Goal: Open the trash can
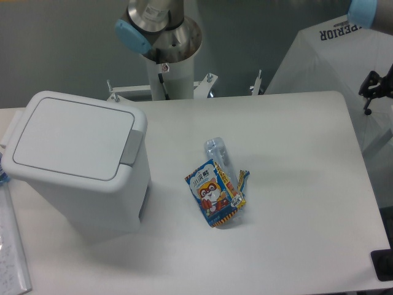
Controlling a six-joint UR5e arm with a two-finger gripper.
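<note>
A large white plastic rectangular trash can [83, 166] w/ rounded corners stands at the left of the frame on a white table [288, 203]. Its flat hinged white lid [73, 136] lies shut and level. A grey push-button tab [130, 148] sits at the lid's right rim, facing frame centre.

Only part of the gripper shows in this view, at the upper right edge. The arm's base column [166, 67] and a grey joint w/ a blue cap [153, 21] appear at top centre, behind the table's far edge, and more of the arm at upper right. So whether the fingers are open or closed can't be told. The opening step looks not yet begun.

Risks, as a guess: the can looks light and likely empty, so a sideways push on the tab could slide or tip it rather than release the lid. A press that lands off the tab, on the lid itself, would prob. do nothing.

Just right of centre lies a colourful foil snack packet w/ a cartoon animal [214, 193], partly over a clear crumpled plastic wrapper [217, 150]. Both sit near the can's button side but apart from it, and don't block the tab from above. A clear flat sheet [12, 246] lies at the lower left edge. A white umbrella-like reflector w/ black lettering [331, 55] stands at upper right, off the table.
</note>
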